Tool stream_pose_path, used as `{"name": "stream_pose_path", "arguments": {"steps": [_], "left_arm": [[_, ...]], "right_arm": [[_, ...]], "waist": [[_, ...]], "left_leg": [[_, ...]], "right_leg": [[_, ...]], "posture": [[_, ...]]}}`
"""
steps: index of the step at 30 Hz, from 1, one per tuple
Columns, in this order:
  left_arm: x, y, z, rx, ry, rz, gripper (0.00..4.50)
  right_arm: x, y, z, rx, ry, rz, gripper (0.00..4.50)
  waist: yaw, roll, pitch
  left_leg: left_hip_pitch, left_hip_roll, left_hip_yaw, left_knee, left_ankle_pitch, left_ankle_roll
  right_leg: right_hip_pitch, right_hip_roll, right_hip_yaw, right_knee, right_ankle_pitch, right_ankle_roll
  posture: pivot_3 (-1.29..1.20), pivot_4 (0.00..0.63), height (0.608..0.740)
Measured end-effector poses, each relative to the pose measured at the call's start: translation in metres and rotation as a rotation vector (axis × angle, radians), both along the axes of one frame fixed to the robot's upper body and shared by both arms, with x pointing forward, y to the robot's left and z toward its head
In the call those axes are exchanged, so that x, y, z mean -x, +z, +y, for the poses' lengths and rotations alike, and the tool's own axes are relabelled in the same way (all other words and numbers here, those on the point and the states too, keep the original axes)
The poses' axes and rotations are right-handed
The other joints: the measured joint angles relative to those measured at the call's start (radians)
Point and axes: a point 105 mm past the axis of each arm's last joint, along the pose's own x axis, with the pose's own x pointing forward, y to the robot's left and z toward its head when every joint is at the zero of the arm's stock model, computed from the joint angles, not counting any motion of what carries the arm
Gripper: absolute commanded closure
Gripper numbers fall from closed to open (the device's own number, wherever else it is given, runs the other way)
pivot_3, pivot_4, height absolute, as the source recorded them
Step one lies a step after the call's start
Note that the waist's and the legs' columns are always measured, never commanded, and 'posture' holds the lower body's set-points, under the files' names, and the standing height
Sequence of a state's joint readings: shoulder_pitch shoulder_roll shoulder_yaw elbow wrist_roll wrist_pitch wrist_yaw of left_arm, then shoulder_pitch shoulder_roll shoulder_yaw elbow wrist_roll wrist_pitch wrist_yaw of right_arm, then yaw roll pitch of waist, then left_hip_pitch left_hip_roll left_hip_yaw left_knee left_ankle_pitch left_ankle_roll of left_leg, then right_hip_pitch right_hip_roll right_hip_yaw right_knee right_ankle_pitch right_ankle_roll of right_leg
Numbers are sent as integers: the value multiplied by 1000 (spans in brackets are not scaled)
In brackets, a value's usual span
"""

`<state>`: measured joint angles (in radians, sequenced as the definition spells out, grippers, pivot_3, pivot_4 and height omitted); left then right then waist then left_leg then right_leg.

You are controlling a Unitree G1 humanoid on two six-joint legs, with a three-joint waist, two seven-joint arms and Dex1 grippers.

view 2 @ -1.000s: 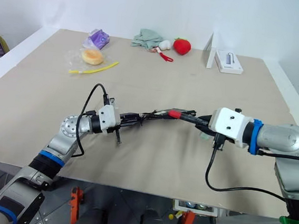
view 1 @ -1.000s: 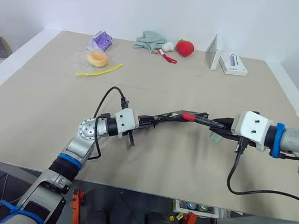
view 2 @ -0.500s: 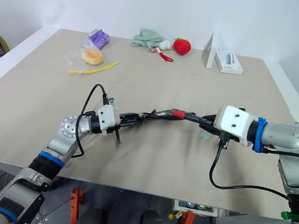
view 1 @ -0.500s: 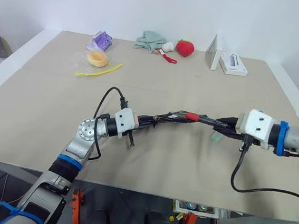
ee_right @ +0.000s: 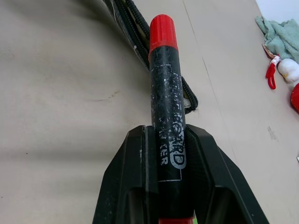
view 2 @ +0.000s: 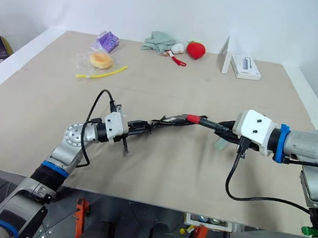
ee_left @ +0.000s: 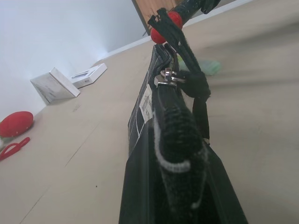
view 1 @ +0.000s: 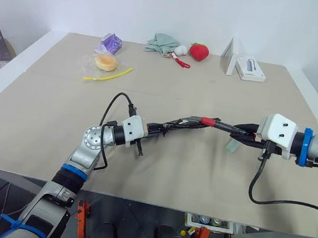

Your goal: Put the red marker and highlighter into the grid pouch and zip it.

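Both arms meet over the middle of the pale bench [view 1: 46, 119]. The left gripper [view 1: 153, 128] has its fingers shut on one end of the grid pouch [view 1: 178, 123], a limp black fabric strip with white lines, held edge-up above the surface. The left wrist view shows its small white label and metal zipper hardware. The right gripper [view 1: 242, 131] has its fingers clamped on the red marker [view 1: 217, 124], a thick black barrel with worn white lettering. The marker's red cap sits at the far end of the pouch, though I cannot tell whether it is inside. The highlighter [view 1: 232, 146], pale mint green, lies flat on the bench just under the right gripper.

Along the far edge sit a red strawberry plush [view 1: 198, 52], a crumpled green cloth [view 1: 160, 42], a white box [view 1: 250, 69], a purple wrapper [view 1: 109, 43], a bun in clear plastic [view 1: 104, 62] and a thin yellow stick [view 1: 107, 74], all well apart from the grippers.
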<state>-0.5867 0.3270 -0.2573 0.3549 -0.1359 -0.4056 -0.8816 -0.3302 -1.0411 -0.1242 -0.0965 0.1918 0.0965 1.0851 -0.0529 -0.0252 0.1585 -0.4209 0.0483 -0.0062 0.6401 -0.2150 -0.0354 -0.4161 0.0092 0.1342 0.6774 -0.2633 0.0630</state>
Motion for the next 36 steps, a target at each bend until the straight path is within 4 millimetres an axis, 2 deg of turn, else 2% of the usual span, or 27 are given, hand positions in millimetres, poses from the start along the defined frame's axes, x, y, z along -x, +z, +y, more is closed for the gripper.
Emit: {"name": "stream_pose_path", "arguments": {"steps": [13,22,28,36], "left_arm": [[-1,0,1,0,9,9,4500],[-1,0,2,1,13,5,4500],[-1,-1,2,-3,14,4,4500],[0,-1,0,-4,11,4,4500]], "right_arm": [[-6,-20,-9,115,-4,10,3939],[-9,-4,-6,24,-10,-16,3939],[-7,2,-19,30,-54,-24,3939],[-5,-3,-24,43,-70,-9,3939]], "waist": [[5,0,0],[6,0,0],[6,0,0],[6,0,0]], "left_leg": [[0,0,0,0,0,0],[0,0,-1,1,1,-1],[1,0,-1,1,1,-1],[2,0,-1,1,1,0]], "right_leg": [[0,0,0,1,0,0],[1,0,-1,1,0,-1],[1,0,-1,1,0,-1],[2,0,-1,2,0,-1]], "posture": [[0,150,730],[0,150,730],[0,150,730],[0,150,730]]}}
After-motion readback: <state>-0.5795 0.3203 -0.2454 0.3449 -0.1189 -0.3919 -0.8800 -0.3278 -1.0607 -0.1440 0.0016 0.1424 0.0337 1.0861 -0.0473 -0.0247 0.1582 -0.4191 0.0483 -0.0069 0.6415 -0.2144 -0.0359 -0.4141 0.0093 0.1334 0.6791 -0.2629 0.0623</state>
